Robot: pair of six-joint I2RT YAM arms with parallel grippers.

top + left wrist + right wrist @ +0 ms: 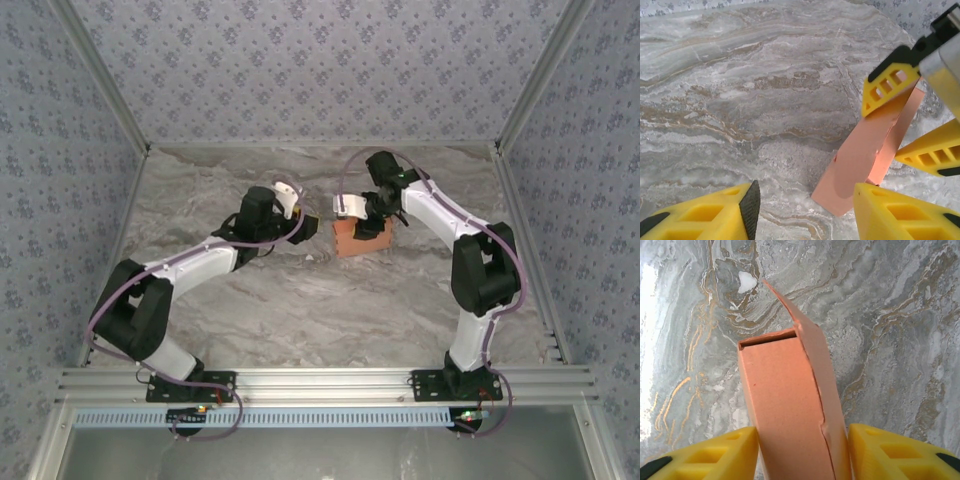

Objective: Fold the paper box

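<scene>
Top view: even, diffuse overhead light, faint soft shadows on the desk [300, 310], overall a bit soft. Right wrist: blown-out glare strip down the left edge of the desk, paper box [790, 410] blurs near the lens. Left wrist: bright, desk sharp, left claw [806, 202] tips slightly soft.

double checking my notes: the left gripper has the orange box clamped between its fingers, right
No, it is the right gripper that has the orange box clamped between its fingers. The right wrist view shows one against each side. The left gripper is open beside the box.
</scene>
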